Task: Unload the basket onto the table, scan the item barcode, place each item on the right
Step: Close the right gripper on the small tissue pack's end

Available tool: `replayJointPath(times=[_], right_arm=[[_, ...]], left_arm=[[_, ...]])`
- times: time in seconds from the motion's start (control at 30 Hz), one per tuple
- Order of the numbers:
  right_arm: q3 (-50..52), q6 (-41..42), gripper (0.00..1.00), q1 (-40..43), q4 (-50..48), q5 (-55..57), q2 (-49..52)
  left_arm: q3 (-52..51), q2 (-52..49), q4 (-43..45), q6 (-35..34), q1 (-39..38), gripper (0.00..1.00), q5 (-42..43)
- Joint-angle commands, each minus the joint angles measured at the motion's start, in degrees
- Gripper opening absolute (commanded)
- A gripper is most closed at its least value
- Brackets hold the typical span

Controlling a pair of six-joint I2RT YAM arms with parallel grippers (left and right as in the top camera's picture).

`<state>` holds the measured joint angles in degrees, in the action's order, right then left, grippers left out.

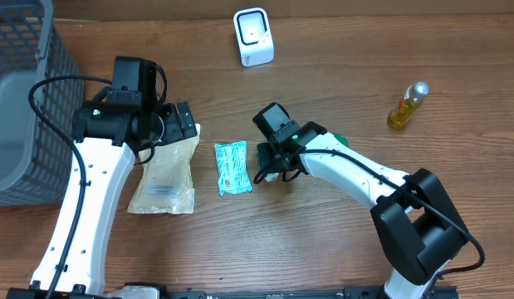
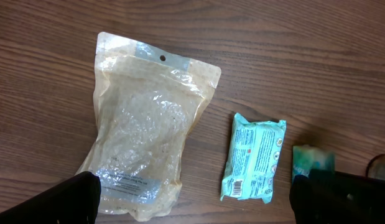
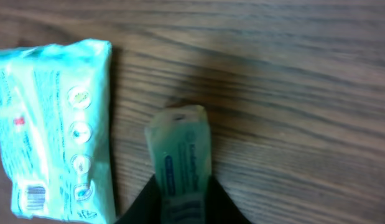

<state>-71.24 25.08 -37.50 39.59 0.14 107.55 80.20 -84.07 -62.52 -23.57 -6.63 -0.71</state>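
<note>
My right gripper is shut on a pale green tube, which points away over the wooden table; its lower end is hidden between the fingers. In the overhead view the right gripper sits just right of a teal packet that lies flat with a barcode at its near corner. The tube also shows at the right edge of the left wrist view. My left gripper hangs open above a clear pouch, gripping nothing. A white scanner stands at the back.
A grey plastic basket fills the far left. A small yellow bottle stands at the right. The clear pouch lies under the left arm, next to the teal packet.
</note>
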Motion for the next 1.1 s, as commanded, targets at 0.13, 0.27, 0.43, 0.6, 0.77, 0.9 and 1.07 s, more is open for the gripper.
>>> replayJointPath(times=[0.13,0.27,0.43,0.6,0.77,0.9,1.07], right_arm=[[-5.16,-0.02,0.15,0.98,5.18,7.26,0.20],[-7.78,0.00,0.16,0.98,8.39,9.92,0.20],[-7.08,0.07,0.16,0.76,9.64,9.94,0.22],[-5.42,0.42,0.17,0.76,9.35,10.16,0.26],[-5.20,0.44,0.31,0.76,8.52,10.14,0.26],[-5.20,0.44,0.40,0.76,8.63,10.19,0.26],[-5.20,0.46,0.42,1.07,7.56,14.19,0.26]], left_arm=[[0.44,0.07,-0.02,0.44,0.20,1.00,-0.35],[0.44,0.07,-0.02,0.44,0.20,0.99,-0.35],[0.44,0.07,-0.02,0.44,0.20,1.00,-0.35],[0.44,0.07,-0.02,0.44,0.20,1.00,-0.35],[0.44,0.07,-0.02,0.44,0.20,1.00,-0.35],[0.44,0.07,-0.02,0.44,0.20,1.00,-0.33],[0.44,0.07,-0.02,0.44,0.20,1.00,-0.35]])
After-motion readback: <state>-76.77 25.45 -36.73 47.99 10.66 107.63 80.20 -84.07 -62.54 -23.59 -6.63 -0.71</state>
